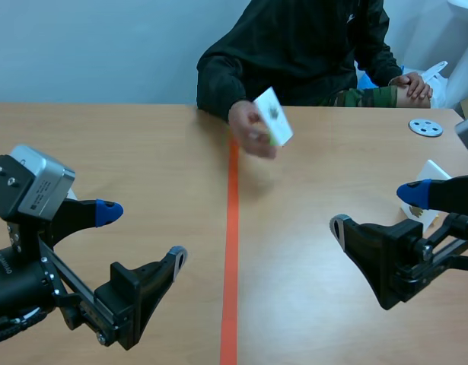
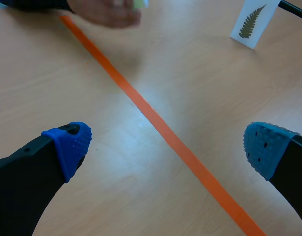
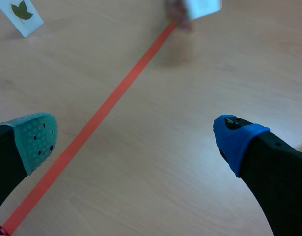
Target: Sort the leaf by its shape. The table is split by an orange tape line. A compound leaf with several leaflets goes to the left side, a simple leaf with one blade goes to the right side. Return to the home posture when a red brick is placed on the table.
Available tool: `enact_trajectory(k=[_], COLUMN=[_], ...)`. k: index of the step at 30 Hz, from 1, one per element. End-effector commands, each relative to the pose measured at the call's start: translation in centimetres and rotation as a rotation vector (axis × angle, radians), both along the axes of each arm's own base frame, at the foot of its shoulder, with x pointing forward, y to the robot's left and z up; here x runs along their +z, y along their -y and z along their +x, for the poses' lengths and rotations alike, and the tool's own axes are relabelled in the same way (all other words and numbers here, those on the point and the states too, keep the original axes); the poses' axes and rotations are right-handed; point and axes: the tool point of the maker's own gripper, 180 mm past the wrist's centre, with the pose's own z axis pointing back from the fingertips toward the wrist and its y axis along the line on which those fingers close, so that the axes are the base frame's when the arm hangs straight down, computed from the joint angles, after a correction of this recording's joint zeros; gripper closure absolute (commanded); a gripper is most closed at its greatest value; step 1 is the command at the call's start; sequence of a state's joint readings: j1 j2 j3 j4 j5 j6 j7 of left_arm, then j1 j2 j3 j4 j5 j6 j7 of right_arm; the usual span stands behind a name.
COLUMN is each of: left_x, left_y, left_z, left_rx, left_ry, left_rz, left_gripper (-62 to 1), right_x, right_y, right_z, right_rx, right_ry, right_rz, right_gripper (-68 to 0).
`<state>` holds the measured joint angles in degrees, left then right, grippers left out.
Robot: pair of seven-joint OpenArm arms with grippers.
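A person's hand (image 1: 253, 131) holds a white leaf card (image 1: 273, 115) above the far end of the orange tape line (image 1: 232, 251). The leaf on it is too small to make out. In the wrist views this card (image 3: 202, 6) and the hand (image 2: 106, 12) are blurred, far ahead of the grippers. My left gripper (image 1: 142, 233) hovers open over the left half, with nothing between its fingers. My right gripper (image 1: 377, 209) hovers open over the right half, also empty. Both grippers (image 2: 166, 145) (image 3: 135, 138) have the tape line below them.
A white card with a fern leaf (image 2: 251, 22) stands on the right half, behind my right gripper (image 1: 430, 176). Another white card with a dark broad leaf (image 3: 23, 14) stands on the left half. A grey disc (image 1: 425, 127) lies far right.
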<state>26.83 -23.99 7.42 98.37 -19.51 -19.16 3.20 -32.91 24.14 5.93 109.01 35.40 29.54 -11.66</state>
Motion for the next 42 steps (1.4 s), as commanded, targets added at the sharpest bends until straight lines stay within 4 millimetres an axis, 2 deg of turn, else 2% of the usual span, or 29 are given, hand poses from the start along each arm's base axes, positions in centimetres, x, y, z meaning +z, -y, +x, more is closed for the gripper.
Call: enact_trajectory(k=[1, 28, 36, 42], left_x=[0.8, 0.7, 0.4, -0.5], left_y=[0.0, 0.0, 1.0, 0.8], left_z=[0.2, 0.2, -0.8, -0.5], left_rx=[0.0, -0.001, -0.084, -0.087], left_ry=[0.024, 0.021, 0.006, 0.0], left_rz=[-0.014, -0.011, 0.0, 0.022], left_gripper=[-62.3, -62.3, -62.3, -62.3], right_x=[0.9, 0.9, 0.9, 0.9], right_y=[0.3, 0.3, 0.3, 0.3], right_z=[0.6, 0.6, 0.6, 0.6], right_rx=[-0.01, -0.01, -0.01, -0.01], right_ry=[0.035, 0.034, 0.034, 0.034], right_rz=[0.01, 0.01, 0.01, 0.01], right_gripper=[-67.9, -67.9, -67.9, -67.9])
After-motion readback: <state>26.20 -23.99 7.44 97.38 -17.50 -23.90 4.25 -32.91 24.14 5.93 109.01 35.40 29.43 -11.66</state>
